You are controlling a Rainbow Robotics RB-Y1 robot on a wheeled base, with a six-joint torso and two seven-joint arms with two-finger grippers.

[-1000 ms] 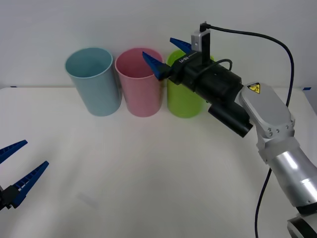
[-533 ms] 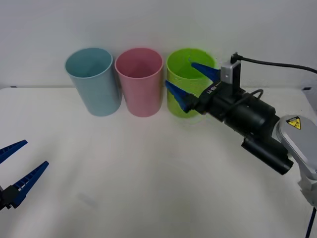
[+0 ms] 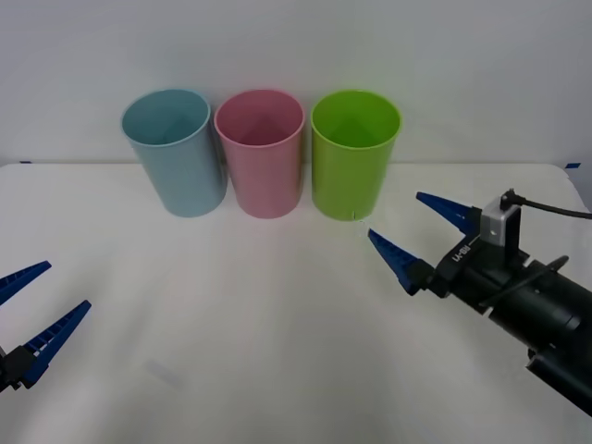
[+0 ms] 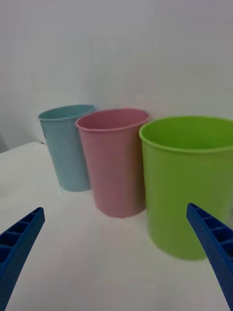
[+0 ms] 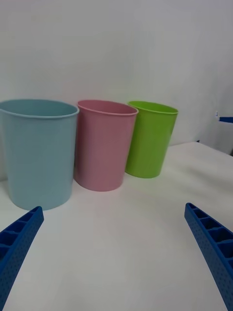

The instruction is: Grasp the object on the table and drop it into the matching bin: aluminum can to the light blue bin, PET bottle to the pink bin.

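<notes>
A: Layout?
B: White table (image 3: 277,314); upright at its back: light blue bin (image 3: 176,153), pink bin (image 3: 261,153), lime green bin (image 3: 354,153), almost touching.
A: Bottle?
B: Can't tell where.
A: Grippers?
B: Right gripper (image 3: 418,231) spread wide, empty, before the green bin; left gripper (image 3: 32,305) spread wide, near left edge.

l gripper (image 3: 23,319) cut by frame edge

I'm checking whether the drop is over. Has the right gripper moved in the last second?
Yes. The right gripper, fingers open, has pulled back from above the pink bin, past the lime green bin, down toward the robot's right over the table.
</notes>
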